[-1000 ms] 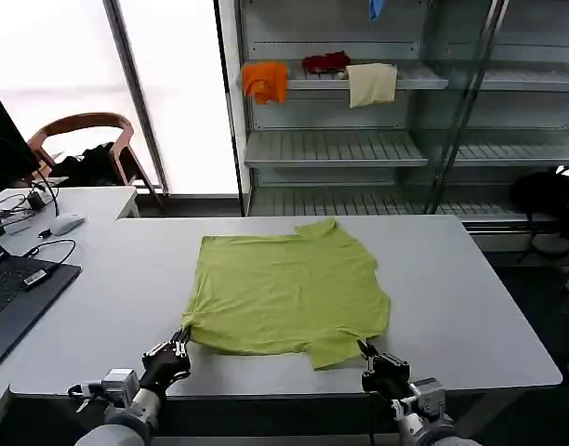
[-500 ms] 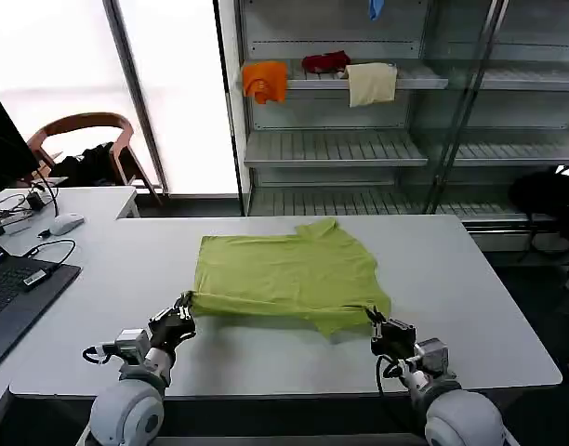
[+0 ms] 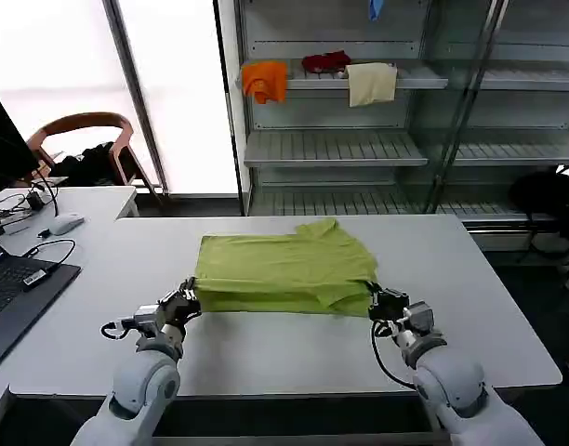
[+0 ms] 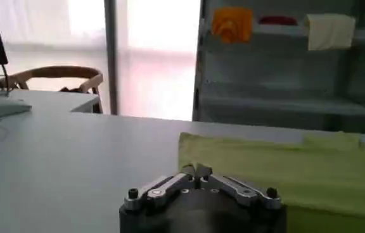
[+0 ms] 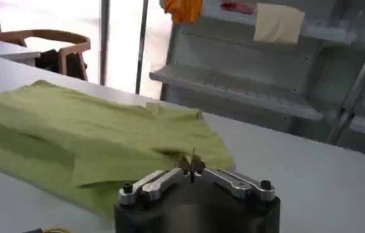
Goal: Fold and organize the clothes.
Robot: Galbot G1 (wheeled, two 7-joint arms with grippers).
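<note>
With the left gripper (image 3: 186, 299) and right gripper (image 3: 376, 299) each pinching a near corner of the T-shirt (image 3: 283, 269) mid-table (image 3: 470, 307), watch your jaws: uneven travel could skew the fold.

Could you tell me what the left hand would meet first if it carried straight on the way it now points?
Probably only more of the lime T-shirt: the left hand is shut on its near edge and points away across the white table, over the shirt.
</note>
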